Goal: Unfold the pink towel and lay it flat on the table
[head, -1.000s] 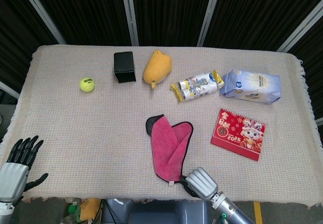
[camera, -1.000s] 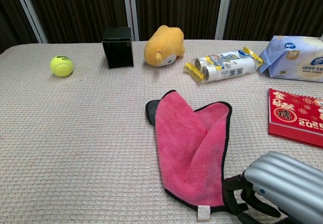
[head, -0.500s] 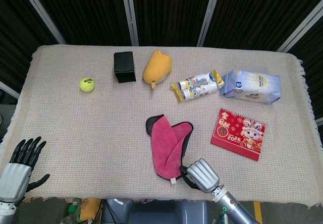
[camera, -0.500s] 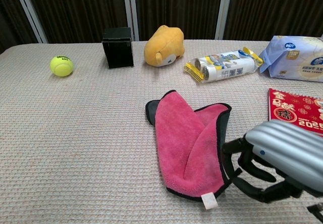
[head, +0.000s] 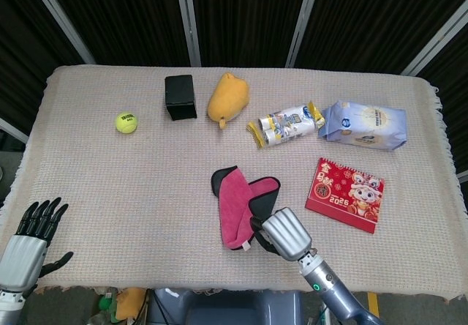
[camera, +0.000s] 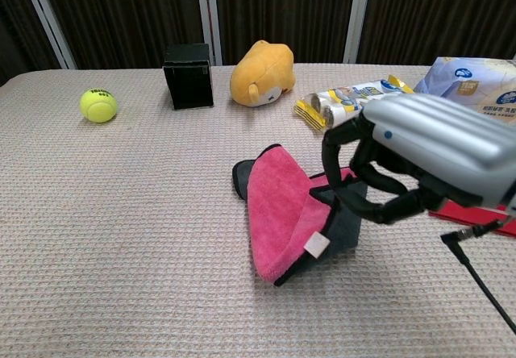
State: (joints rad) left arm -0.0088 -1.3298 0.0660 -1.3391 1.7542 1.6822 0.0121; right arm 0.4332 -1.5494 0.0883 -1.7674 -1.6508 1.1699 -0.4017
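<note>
My right robot hand (camera: 407,172) has its fingers curled on the towel's (head: 235,208) near right flap, lifted off the surface (head: 131,186) so the dark underside and the white tag show. The towel lies mid-surface, still folded, its long axis running away from me, with the fold line just left of this robot hand. So I judge the flap should go up and away from me, lifting the towel. My left robot hand (head: 29,237) sits well apart at the near left corner, fingers spread and holding nothing; the right is much nearer.
</note>
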